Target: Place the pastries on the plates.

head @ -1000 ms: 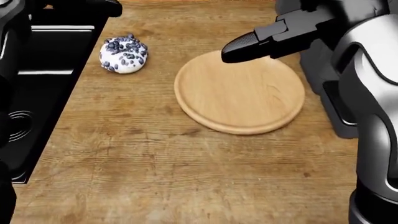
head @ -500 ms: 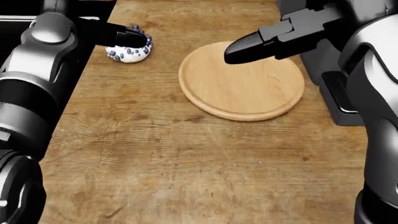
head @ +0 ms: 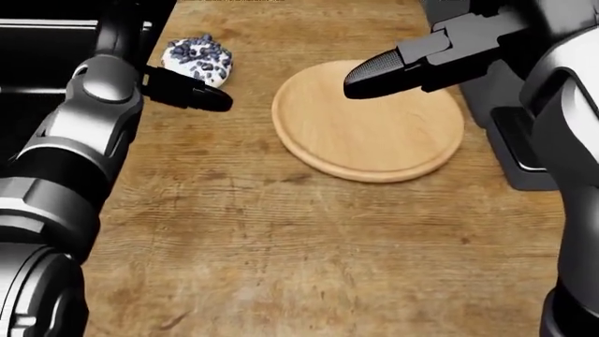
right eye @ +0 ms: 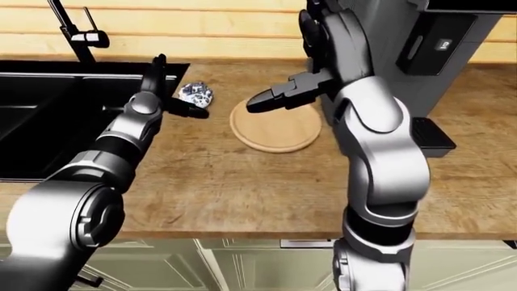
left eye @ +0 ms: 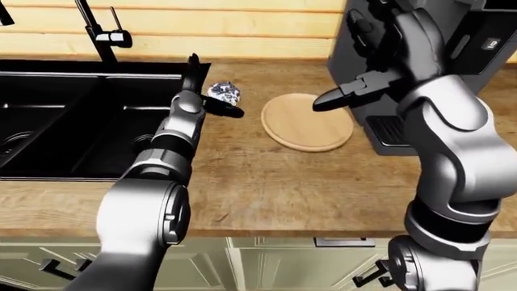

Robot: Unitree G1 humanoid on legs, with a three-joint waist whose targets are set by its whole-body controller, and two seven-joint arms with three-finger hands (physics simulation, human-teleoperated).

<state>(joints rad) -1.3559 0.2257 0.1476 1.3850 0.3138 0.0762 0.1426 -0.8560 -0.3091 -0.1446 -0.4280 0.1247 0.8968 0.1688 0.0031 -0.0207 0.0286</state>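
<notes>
One pastry (head: 199,59), white-iced with dark sprinkles, on the wooden counter (head: 281,239) just left of the round wooden plate (head: 367,133) in the head view; roundish, no clear long axis or heading. Lower edge partly hidden behind a finger of the left hand (head: 187,95). Left hand spread wide: one finger raised toward the sink (left eye: 73,121), another stretched along the pastry's near side, contact not discernible. Right hand (head: 393,70) poised over the plate's upper right rim, fingers extended; only one dark, tapered fingertip plainly visible, grip state impossible to tell. Plate bare, upper right rim covered by that hand. Dark appliance (left eye: 468,73) right of the plate, cut off at the top of the left-eye view; small badge on its face too tiny to read. No legible writing elsewhere. Black faucet (left eye: 101,33) left of the plate, beyond the sink, top cropped.
</notes>
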